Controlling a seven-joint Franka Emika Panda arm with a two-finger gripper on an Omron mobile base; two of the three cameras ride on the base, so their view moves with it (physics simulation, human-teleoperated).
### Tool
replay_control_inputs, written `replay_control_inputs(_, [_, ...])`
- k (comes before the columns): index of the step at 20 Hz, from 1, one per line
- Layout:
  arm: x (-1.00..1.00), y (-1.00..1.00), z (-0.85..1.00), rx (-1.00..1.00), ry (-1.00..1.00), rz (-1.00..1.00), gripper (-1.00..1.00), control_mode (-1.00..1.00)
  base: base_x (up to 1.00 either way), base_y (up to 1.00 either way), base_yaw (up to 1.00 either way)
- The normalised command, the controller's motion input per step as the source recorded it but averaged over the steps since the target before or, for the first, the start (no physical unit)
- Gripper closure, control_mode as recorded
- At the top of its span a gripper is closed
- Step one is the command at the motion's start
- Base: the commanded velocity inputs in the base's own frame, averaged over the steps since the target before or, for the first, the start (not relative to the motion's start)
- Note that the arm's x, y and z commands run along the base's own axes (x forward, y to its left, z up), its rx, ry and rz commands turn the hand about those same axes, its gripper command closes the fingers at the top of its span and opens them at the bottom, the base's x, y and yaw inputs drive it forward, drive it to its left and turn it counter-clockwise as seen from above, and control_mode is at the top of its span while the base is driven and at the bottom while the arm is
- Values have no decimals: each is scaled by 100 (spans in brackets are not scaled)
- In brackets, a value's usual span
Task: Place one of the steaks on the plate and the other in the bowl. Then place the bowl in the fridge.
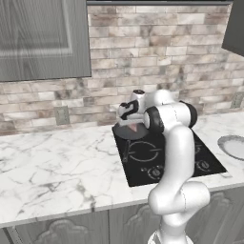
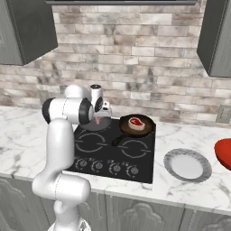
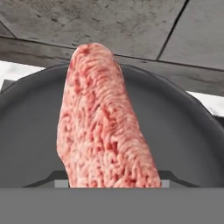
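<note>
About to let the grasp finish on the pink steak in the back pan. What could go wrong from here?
1. In the hand view the pink steak lies skewed between the fingertips, so the closing gripper may pinch a corner and drop it.
2. The gripper sits low inside the grey pan; its fingers could scrape or drag the pan.
3. The carry to the plate passes the second pan holding the other steak; a low swing might clip it.

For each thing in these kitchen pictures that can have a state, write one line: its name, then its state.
Pink steak: in grey pan, between the gripper's fingers.
Fat-rimmed steak: lying in dark pan.
Plate: empty, on counter.
Bowl: on counter, cut off by the picture's edge.
Gripper: down at the pink steak, grip unclear.
</note>
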Motion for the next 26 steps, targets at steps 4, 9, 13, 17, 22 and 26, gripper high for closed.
replay_control_inputs(4, [-42,0,54,0,-21,-16,100,-100,0,0,0])
replay_control_inputs(9, [-76,-10,55,1,-5,-37,100,-100,0,0,0])
replay_control_inputs(13, [-88,-19,64,3,-2,-40,100,-100,0,0,0])
replay_control_inputs(17, [-88,-17,77,4,0,-37,100,-100,0,0,0])
replay_control_inputs(22, [-98,-29,76,2,0,-31,100,-100,0,0,0])
replay_control_inputs(26, [-100,-62,24,6,-11,-25,100,-100,0,0,0])
